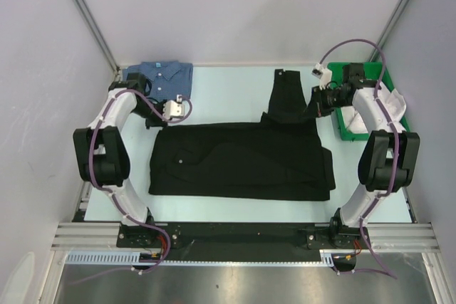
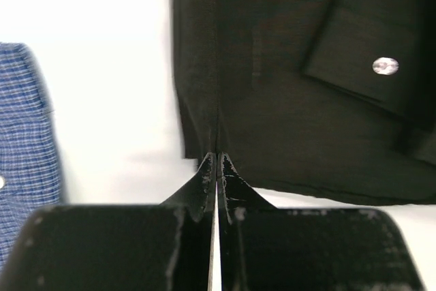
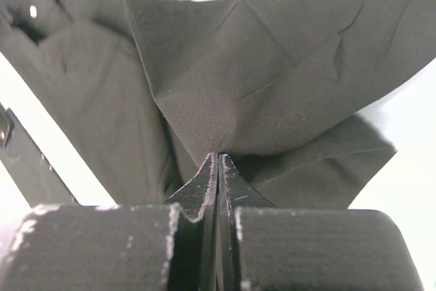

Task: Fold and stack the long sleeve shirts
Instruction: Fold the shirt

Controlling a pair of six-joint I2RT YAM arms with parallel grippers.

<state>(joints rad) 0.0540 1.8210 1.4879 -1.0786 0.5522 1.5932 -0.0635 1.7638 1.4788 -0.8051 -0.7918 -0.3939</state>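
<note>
Left gripper (image 2: 216, 157) and right gripper (image 3: 218, 157) both clamped on black shirt (image 1: 242, 165); we'd carry it toward desk's (image 1: 231, 94) near edge evenly, taut.

Folded shirt (image 1: 165, 76) lies far-left behind spread shirt (image 1: 242, 161).

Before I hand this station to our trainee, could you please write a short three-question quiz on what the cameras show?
1. True or false: the blue shirt lies folded at the far left corner, apart from the black shirt.
2. The right hand is shut on: A) the blue shirt, B) the black shirt, C) nothing.
3. Fill in: the green bin stands on the table's ___ side.
Key: 1 true; 2 B; 3 right.
</note>
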